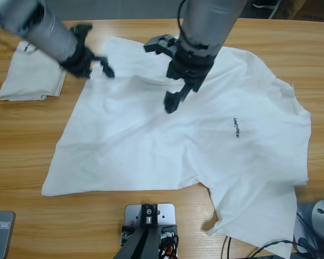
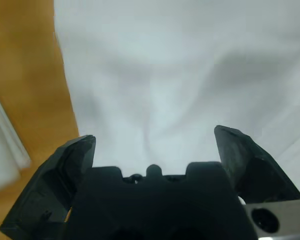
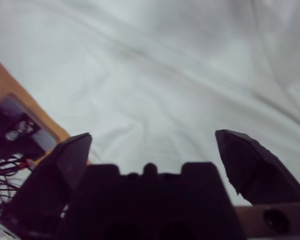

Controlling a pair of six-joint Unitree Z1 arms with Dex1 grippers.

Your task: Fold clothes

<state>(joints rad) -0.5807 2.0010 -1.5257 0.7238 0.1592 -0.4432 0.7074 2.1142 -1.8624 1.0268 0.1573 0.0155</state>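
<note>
We see a big white T-shirt point(image 1: 167, 145) lying spread out on the wooden table point(image 1: 21, 162). It covers most of the middle and is still open and a bit wrinkly, so we think the folding of this one has not started yet. One bottom corner hangs toward the near edge of the table.

The left gripper point(image 1: 94, 59) is at the shirt's far left corner, right by the edge where the cloth meets the wood. Its two black jaws are spread wide apart and nothing is between them. We think it is there because a corner is a good place to pick the cloth up.

The right gripper point(image 1: 164, 73) is over the upper middle of the shirt, pointing down at it. Its jaws are wide apart too and hold nothing. We guess it is ready to pinch the cloth there or hold it flat.

A second shirt point(image 1: 29, 73) sits at the far left, already folded into a neat flat pile and put aside, just beside the big one.

The big shirt has small black letters point(image 1: 236, 128). They look like "Unitree", but they are too tiny for us to be sure. The folded shirt has a little black mark point(image 1: 26, 47) too, and we cannot read it
</note>
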